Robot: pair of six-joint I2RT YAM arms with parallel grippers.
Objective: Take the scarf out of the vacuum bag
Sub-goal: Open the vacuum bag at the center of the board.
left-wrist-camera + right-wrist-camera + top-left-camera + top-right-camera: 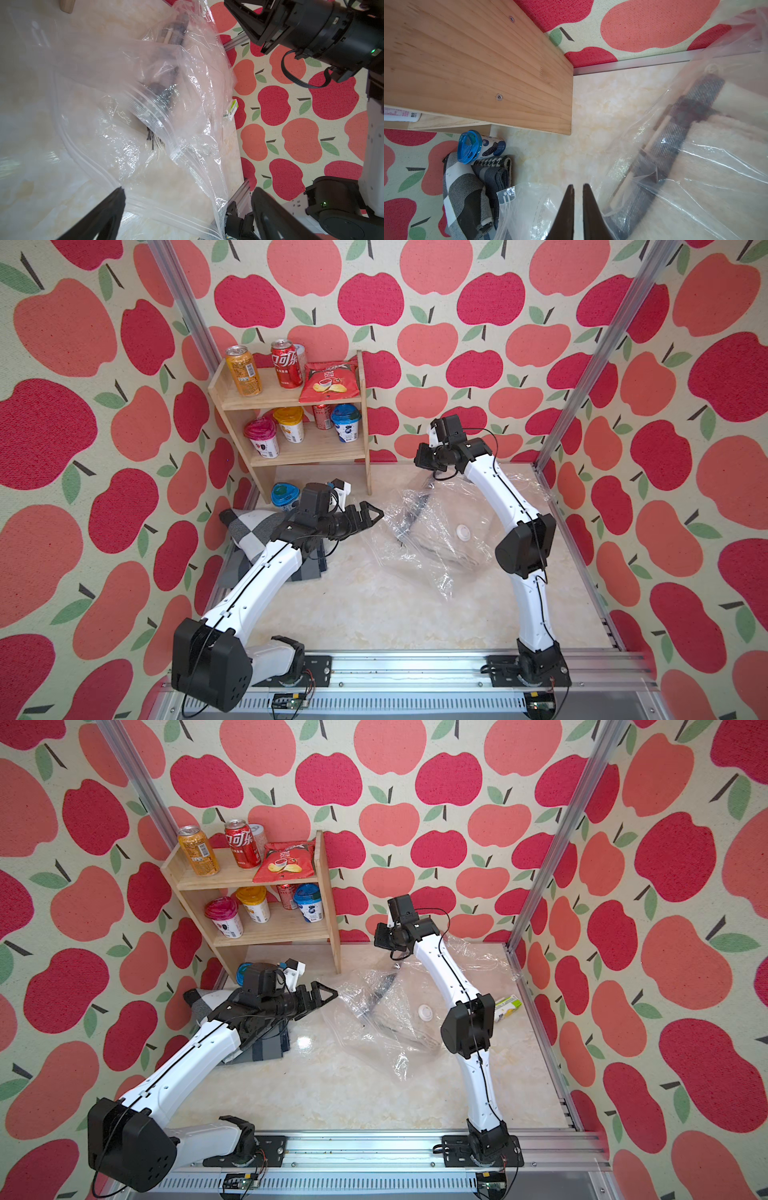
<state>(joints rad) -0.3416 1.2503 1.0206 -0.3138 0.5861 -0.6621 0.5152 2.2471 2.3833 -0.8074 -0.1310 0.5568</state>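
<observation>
The vacuum bag (432,572) lies crumpled on the marble table, right of centre, its white valve cap (462,532) facing up. Inside it, the scarf (675,133) is cream with a dark grey band, and its fringe points toward the bag's zip mouth (153,116). My left gripper (372,517) hovers at the bag's left edge, open wide. The zip edge lies below the span of its jaws (189,189), untouched. My right gripper (578,186) hangs over the bag's far end, jaws a narrow gap apart, with nothing between them.
A wooden shelf (291,406) with cans, cups and a crisp packet stands at the back left. A blue-lidded cup (471,145) lies beside a pile of grey checked cloths (253,526) under my left arm. A small green-white packet (508,1006) lies by the right rail.
</observation>
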